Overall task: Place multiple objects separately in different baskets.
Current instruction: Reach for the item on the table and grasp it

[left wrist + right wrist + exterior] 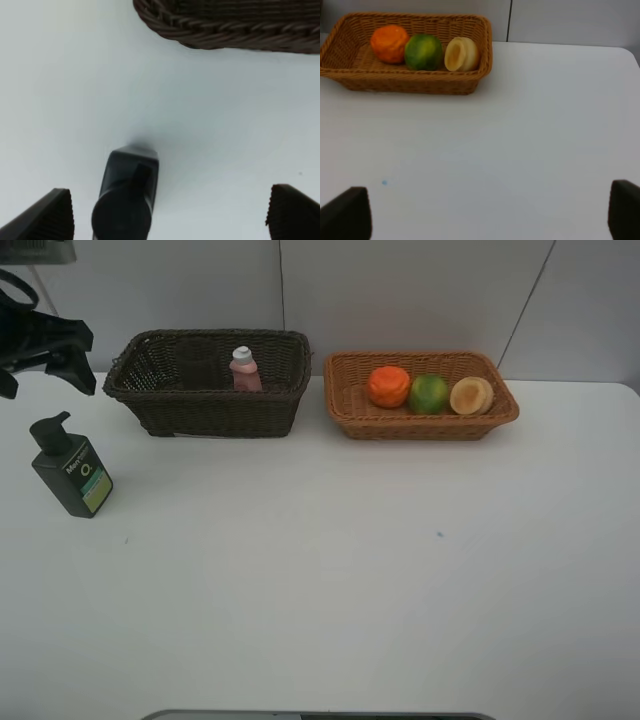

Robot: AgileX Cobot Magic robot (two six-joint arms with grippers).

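Left gripper (170,212) hangs with its 2 fingers spread wide apart and empty, the black pump head of the dark green pump bottle (127,197) showing between them in the left wrist view. Seen from the high camera, that bottle (72,468) stands upright on the white table (350,580), in front of and to the left of the dark brown basket (210,410), and the left gripper (50,352) sits above and behind it, not touching it. Inside the dark basket the slim pink bottle (244,370) with a white cap stands upright. Just beside it to the right is the light tan basket (425,423), holding 3 pieces in a row: the orange fruit (389,386), the green fruit (429,393) and the pale yellow fruit (471,396), each touching the next. Right gripper (490,215) also has its fingers set wide apart with nothing between them, over bare table, well apart from the tan basket.
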